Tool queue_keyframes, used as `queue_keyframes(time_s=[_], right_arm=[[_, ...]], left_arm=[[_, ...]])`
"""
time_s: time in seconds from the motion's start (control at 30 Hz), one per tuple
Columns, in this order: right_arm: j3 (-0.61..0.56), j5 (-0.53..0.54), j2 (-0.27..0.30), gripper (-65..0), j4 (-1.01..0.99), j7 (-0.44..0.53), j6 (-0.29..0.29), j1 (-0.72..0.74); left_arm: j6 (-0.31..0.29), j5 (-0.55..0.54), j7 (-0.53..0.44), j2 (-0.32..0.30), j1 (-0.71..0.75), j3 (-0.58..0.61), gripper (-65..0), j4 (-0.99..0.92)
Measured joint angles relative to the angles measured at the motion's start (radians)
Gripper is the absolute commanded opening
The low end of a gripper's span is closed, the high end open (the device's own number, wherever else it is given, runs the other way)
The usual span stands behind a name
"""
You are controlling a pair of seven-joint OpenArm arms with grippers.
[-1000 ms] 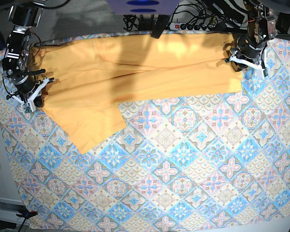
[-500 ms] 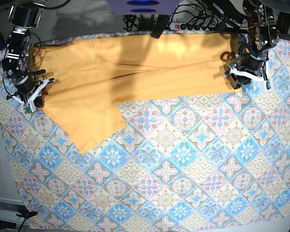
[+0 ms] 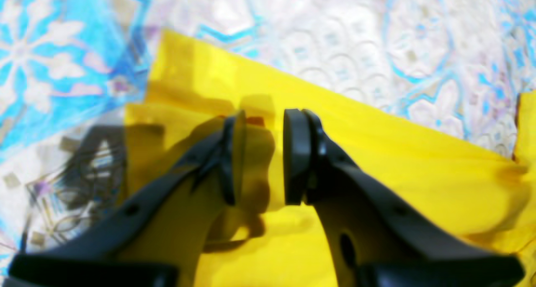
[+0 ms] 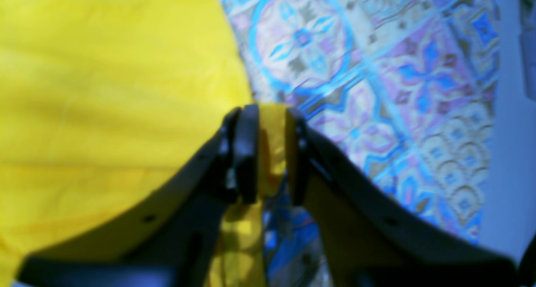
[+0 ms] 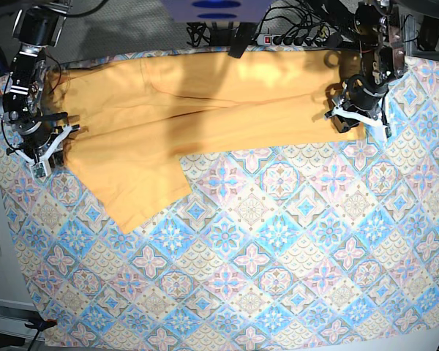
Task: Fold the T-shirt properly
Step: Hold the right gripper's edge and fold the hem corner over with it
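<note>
Base view: shirt (image 5: pixel 197 110) lies long across the table's (image 5: pixel 278 256) far edge between my hands; right gripper (image 4: pixel 268 157) opens at its end, left gripper's (image 3: pixel 259 157) jaws apart over the other.

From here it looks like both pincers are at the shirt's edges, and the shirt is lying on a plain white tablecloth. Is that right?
Not quite. Both pincers are at the T-shirt's edges: the left pincer at one end, the right pincer at the other. But the tablecloth is not plain white; the base view shows a blue-and-pink tile pattern.
</note>
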Motion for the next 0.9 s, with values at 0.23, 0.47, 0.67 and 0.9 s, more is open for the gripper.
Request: queue_keyframes(time_s=[0.23, 0.47, 0.67, 0.9], right_arm=[[-0.006, 0.000, -0.005, -33.7, -0.014, -0.008, -0.039, 0.072], [-0.174, 0.016, -0.053, -33.1, -0.126, 0.006, -0.031, 0.220], [-0.256, 0.002, -0.034, -33.2, -0.306, 0.058, -0.044, 0.324], [-0.263, 0.007, -0.040, -33.2, -0.527, 0.146, -0.010, 0.401]], left_arm=[[0.006, 0.001, 0.001, -0.002, 0.001, -0.002, -51.2, -0.029], [0.006, 0.001, -0.003, -0.002, 0.000, -0.002, -51.3, -0.037], [0.006, 0.000, -0.003, 0.000, 0.003, -0.002, -51.3, -0.037], [0.006, 0.000, -0.003, -0.002, 0.006, -0.002, -51.3, -0.037]])
